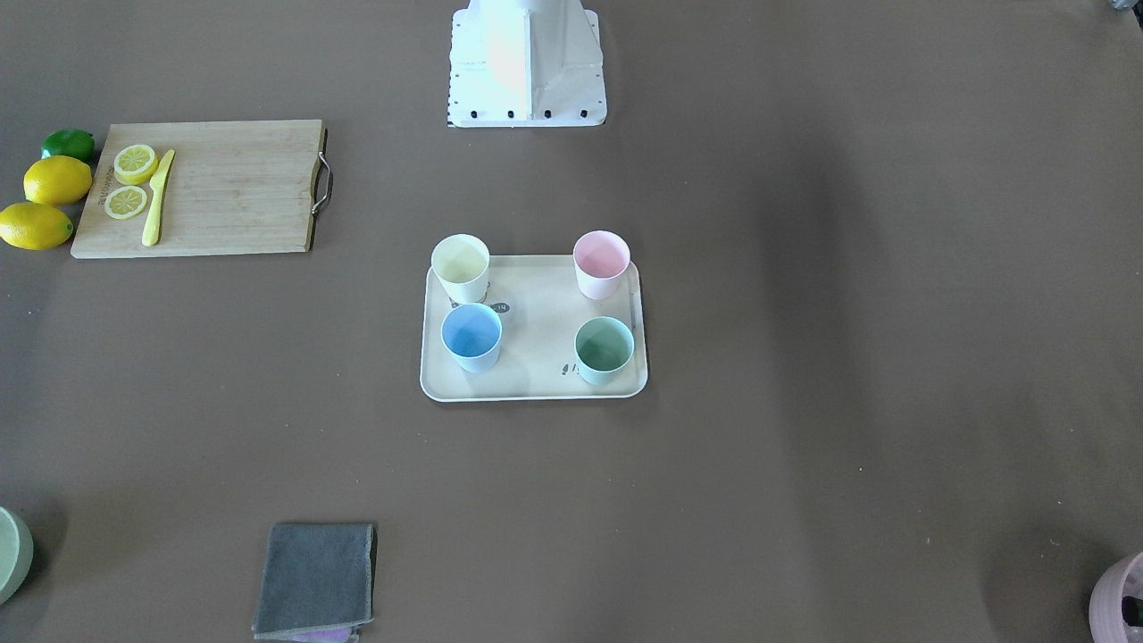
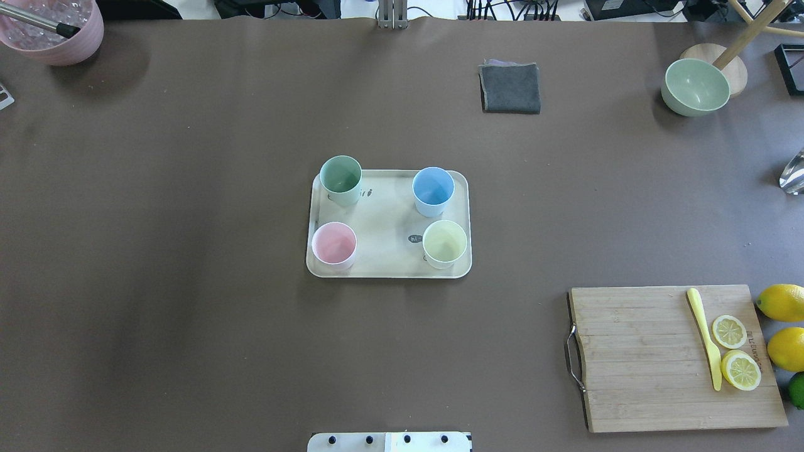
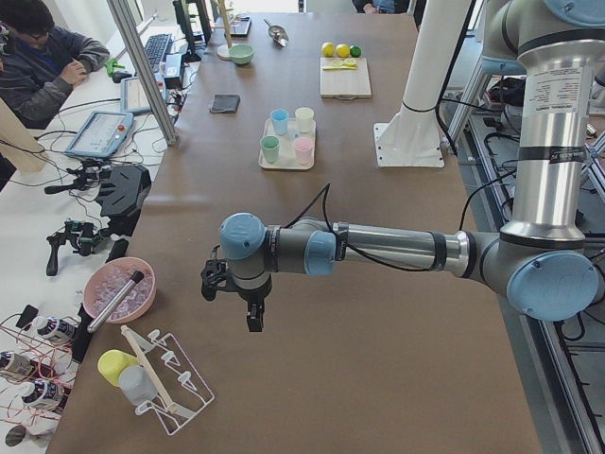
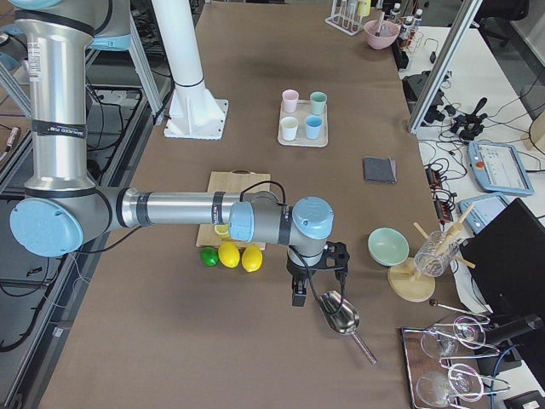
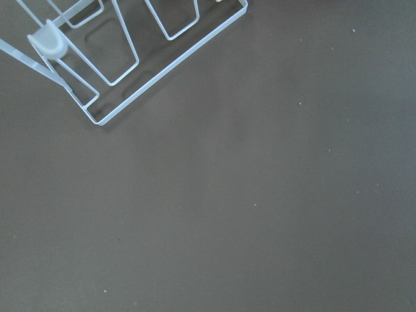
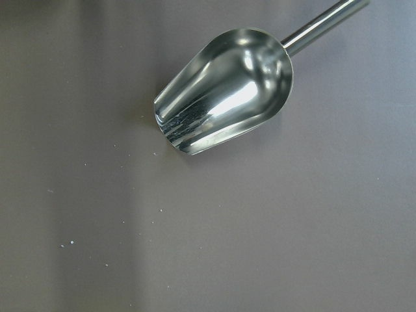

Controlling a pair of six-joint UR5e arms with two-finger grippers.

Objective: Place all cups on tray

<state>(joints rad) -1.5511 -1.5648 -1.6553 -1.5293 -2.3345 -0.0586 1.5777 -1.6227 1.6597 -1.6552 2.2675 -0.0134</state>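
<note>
Plainly, neither pair of jaws is showing well enough to judge. The left gripper [image 3: 251,320] and the right gripper [image 4: 300,294] are appearing only in the side views, so I cannot tell whether they are parted or closed.

Both grippers are pointing straight down, each hanging above the brown table [image 2: 188,251] at opposite ends, well apart from the tray [image 2: 386,226]. The left wrist is bending down from a forearm that is stretching level out over the table end, with a white wire rack [image 5: 110,78] lying near below it. The right arm is reaching out the same way, and its wrist camera is looking onto a steel scoop [image 6: 224,88] lying on the table.

All four cups are standing upright on the tray at mid-table, one toward each corner. The green cup [image 2: 340,176] and the blue cup [image 2: 433,186] are sitting on the far side from the robot, and the pink cup [image 2: 333,243] and the yellow cup [image 2: 444,242] on the near side.

On the robot's right a wooden cutting board [image 2: 641,358] is carrying a yellow knife [image 2: 705,339] and two lemon slices [image 2: 728,331]. Whole lemons [image 2: 782,302] and a lime [image 2: 798,389] are lying just beside it. A folded grey cloth [image 2: 510,88], a sage bowl [image 2: 696,86] and a pink pot [image 2: 53,31] are sitting along the far edge. A seated person [image 3: 43,57] is working at a bench beyond.
</note>
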